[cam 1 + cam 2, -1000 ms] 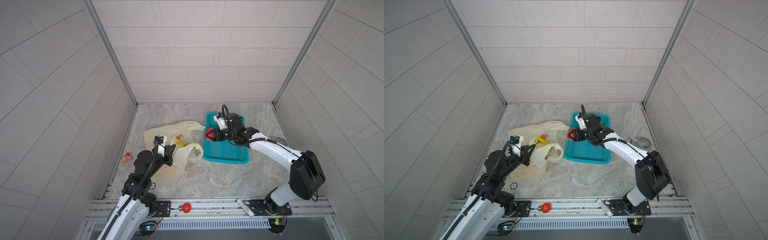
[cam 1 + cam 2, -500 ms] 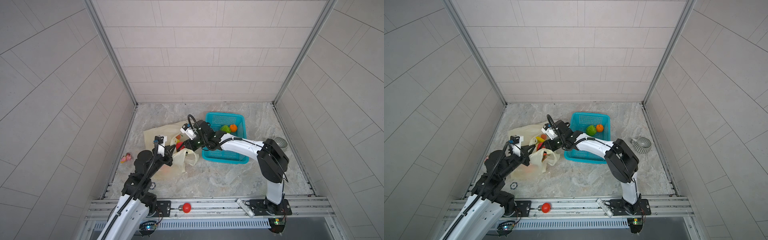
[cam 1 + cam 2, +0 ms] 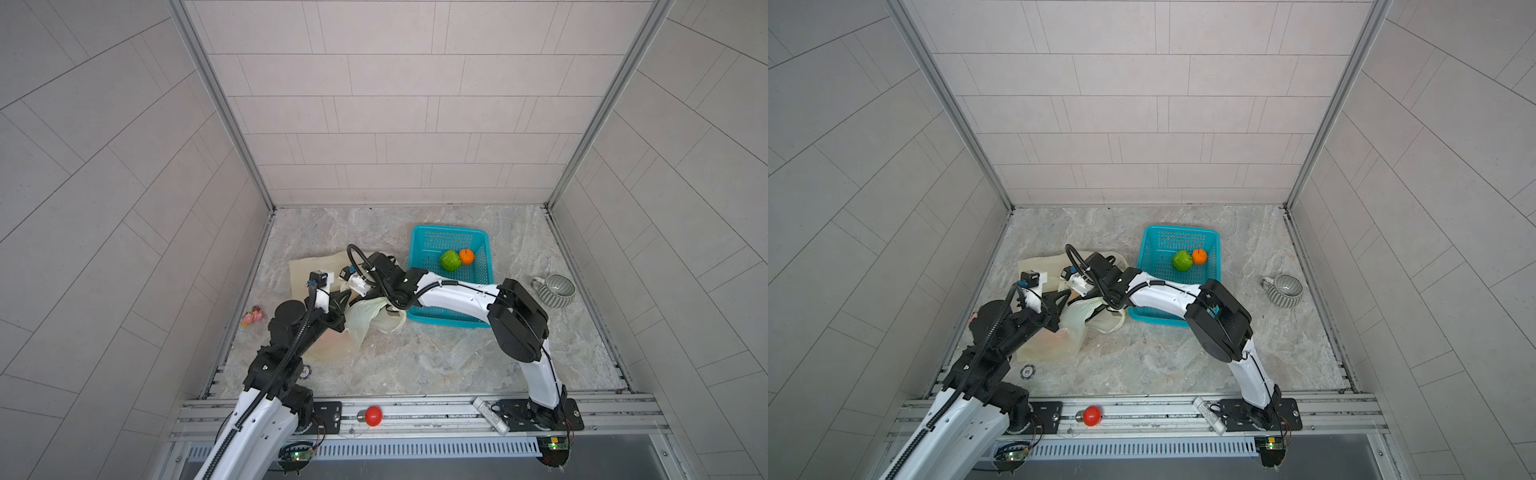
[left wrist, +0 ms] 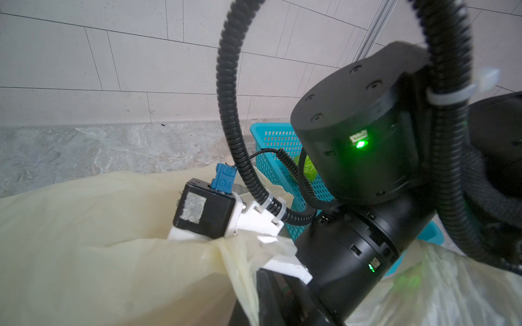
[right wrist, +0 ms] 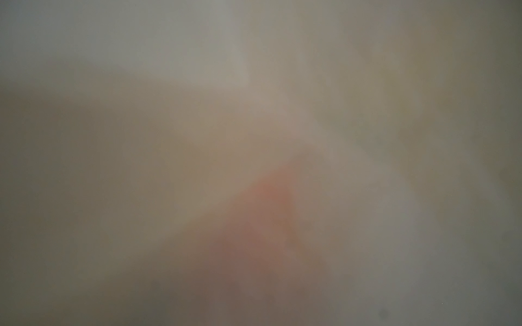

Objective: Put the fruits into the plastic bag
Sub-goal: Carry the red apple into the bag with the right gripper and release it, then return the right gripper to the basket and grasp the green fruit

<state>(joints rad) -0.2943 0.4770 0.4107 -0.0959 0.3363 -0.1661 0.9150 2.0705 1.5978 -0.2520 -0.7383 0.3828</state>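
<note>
- The plastic bag (image 3: 332, 345) lies crumpled on the marble tabletop (image 3: 436, 365), just left of the teal basket (image 3: 449, 230).
- My right arm (image 3: 453, 297) reaches into the bag's mouth. The right fingers are buried under film, so I cannot tell their state.
- My left fingers (image 3: 1061, 299) are clamped on the bag's rim.
- The green fruit (image 3: 451, 260) and orange fruit (image 3: 467, 257) sit side by side inside the basket.
</note>
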